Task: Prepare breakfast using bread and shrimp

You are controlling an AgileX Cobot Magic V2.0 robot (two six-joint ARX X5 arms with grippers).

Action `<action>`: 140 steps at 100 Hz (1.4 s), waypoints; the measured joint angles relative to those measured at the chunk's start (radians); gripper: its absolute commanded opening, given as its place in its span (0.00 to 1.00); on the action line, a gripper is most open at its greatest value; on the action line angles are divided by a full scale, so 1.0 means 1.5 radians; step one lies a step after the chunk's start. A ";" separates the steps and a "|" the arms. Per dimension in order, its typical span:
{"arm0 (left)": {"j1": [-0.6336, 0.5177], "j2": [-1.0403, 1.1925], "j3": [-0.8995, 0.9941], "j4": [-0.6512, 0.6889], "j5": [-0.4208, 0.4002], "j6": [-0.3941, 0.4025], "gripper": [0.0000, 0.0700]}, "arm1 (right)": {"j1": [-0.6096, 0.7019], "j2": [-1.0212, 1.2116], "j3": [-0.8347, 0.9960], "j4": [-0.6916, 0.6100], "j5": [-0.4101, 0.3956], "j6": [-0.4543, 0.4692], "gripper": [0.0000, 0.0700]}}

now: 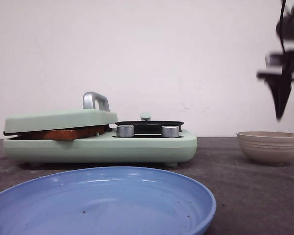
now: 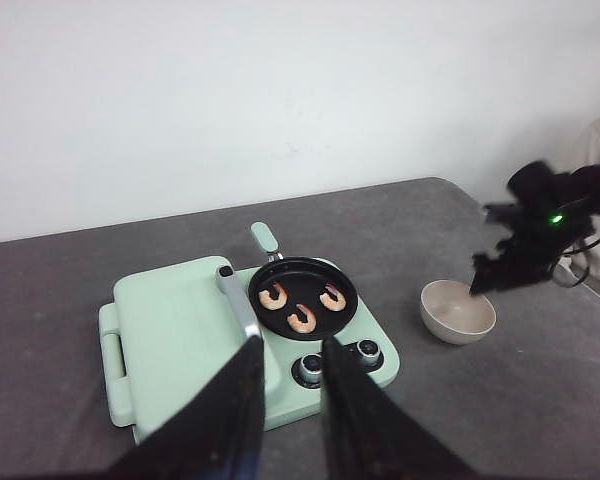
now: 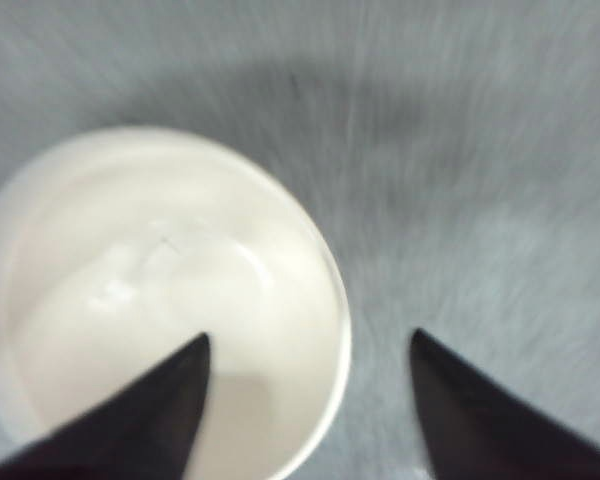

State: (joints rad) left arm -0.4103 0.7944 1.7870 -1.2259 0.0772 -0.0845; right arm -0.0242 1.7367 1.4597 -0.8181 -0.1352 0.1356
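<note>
A blue plate (image 1: 103,200) is seen nearest; shrimp (image 2: 302,318) are held in the black pan (image 2: 302,273); the right gripper is spread, the left nearly closed, both empty.

A mint-green cooker (image 1: 100,142) sits at centre left, its lid (image 1: 61,120) closed on the bread (image 1: 63,133) — only a brown crust edge shows. A black pan (image 1: 149,126) rests beside it. A blue plate (image 1: 103,203) fills the foreground; a beige bowl (image 1: 269,146) stands at right, under the blurred right gripper (image 1: 280,90) — upper right.
</note>
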 measured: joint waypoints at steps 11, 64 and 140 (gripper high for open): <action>0.000 -0.006 -0.001 -0.004 -0.001 0.009 0.02 | 0.010 -0.116 0.000 0.075 -0.050 -0.001 0.01; 0.000 -0.163 -0.213 0.095 -0.096 0.010 0.02 | 0.169 -0.694 -0.378 0.410 0.053 -0.041 0.01; 0.000 -0.283 -0.470 0.192 -0.089 -0.058 0.02 | 0.169 -0.965 -0.536 0.385 0.108 -0.033 0.01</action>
State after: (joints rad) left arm -0.4103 0.3702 1.0821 -0.9382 -0.0555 -0.1715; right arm 0.2291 0.2893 0.6563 -0.2405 0.0265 0.0868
